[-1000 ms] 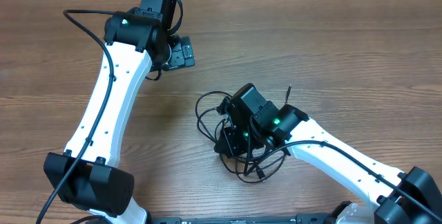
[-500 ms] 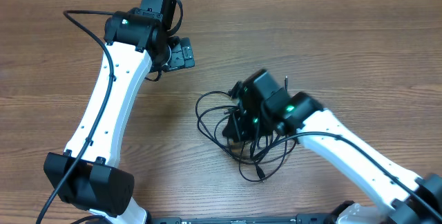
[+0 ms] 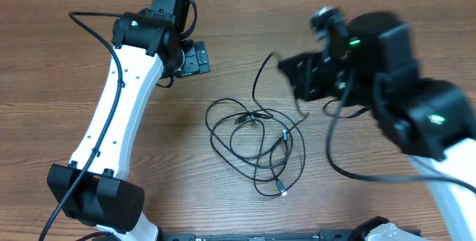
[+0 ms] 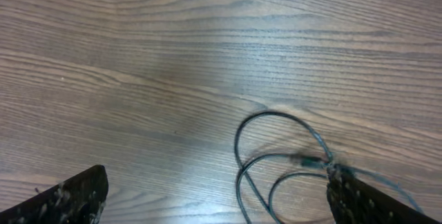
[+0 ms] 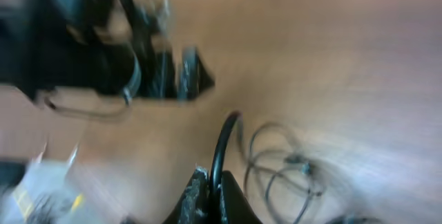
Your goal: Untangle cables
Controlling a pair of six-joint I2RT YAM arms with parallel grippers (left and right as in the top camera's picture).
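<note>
The right tool (image 5: 213, 195), clamped on one strand of the cables (image 3: 256, 144), probably needed a quick lift to draw it free, while the left tool (image 3: 195, 57) waited with jaws apart.

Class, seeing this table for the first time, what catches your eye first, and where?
The tangle of thin black cables at the middle of the wooden table stands out first. Next comes the blurred right arm at the upper right, the right end effector shut on one strand rising from the pile. The left end effector hangs open at the top, apart from the cables.
</note>
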